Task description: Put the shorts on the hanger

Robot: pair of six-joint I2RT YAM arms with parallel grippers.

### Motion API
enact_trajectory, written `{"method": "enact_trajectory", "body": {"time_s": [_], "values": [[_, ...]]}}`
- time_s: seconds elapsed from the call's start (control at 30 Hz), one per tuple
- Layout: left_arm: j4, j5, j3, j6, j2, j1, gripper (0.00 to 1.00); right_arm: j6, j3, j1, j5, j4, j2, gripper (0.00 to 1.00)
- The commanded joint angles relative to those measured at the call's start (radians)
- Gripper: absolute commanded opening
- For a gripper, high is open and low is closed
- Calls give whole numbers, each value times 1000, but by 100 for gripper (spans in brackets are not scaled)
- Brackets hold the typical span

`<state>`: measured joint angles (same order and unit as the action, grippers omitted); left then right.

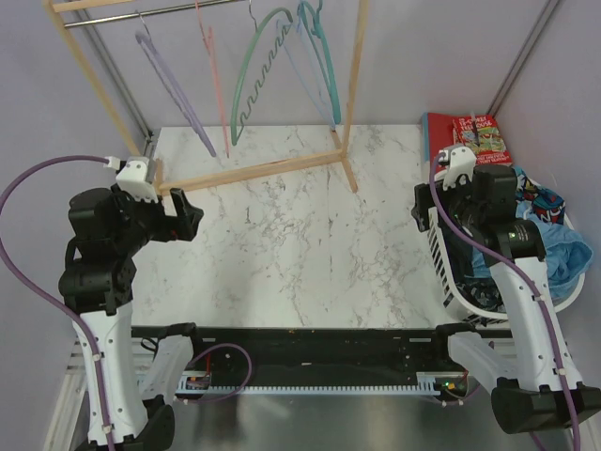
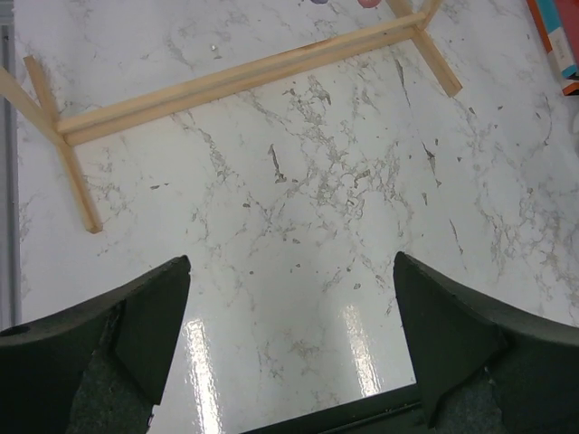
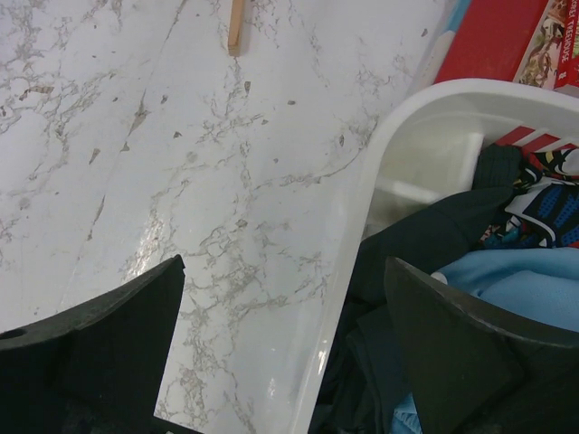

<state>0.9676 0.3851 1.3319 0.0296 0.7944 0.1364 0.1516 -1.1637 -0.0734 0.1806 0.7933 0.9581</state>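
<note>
The sky-blue shorts (image 1: 569,256) lie in the white laundry basket (image 1: 435,246) at the right edge of the table, on top of dark clothes. They also show in the right wrist view (image 3: 520,282). The teal hanger (image 1: 329,75) hangs on the wooden rack at the back, right of a green wavy hanger (image 1: 246,89). My right gripper (image 1: 422,212) is open and empty, above the basket's left rim (image 3: 355,244); it shows in the right wrist view (image 3: 282,269). My left gripper (image 1: 189,218) is open and empty over bare marble at the left; it shows in the left wrist view (image 2: 291,264).
The wooden rack's base bar (image 1: 254,172) crosses the back of the table; it shows in the left wrist view (image 2: 244,72). Lavender (image 1: 169,83), pink (image 1: 208,56) and thin pale blue hangers also hang there. Dark cartoon-print clothes (image 3: 434,235) fill the basket. A red box (image 1: 470,133) lies behind it.
</note>
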Motion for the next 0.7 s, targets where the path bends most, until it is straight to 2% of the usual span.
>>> {"method": "enact_trajectory", "body": {"time_s": [0.0,0.17,0.33,0.43,0.47,0.53,0.57,0.63,0.67], "values": [[-23,-54,1,1,-12,6,99,34,-57,6,-33,26,-7,98],[-27,-26,4,15,-35,6,100,62,-119,7,-75,89,31,98],[-20,78,-11,81,-58,6,100,81,-188,55,-63,161,116,98],[-4,121,-4,116,-55,6,100,146,-259,187,-20,220,192,98],[2,135,0,125,-52,6,100,178,-290,290,53,251,217,98],[14,162,4,145,-46,5,100,293,-402,412,127,372,305,98],[16,167,4,148,-41,5,100,337,-442,525,172,418,336,98],[17,175,1,159,-38,5,100,475,-540,627,194,544,412,98],[17,181,1,164,-31,6,100,515,-562,724,206,576,430,98]]}}
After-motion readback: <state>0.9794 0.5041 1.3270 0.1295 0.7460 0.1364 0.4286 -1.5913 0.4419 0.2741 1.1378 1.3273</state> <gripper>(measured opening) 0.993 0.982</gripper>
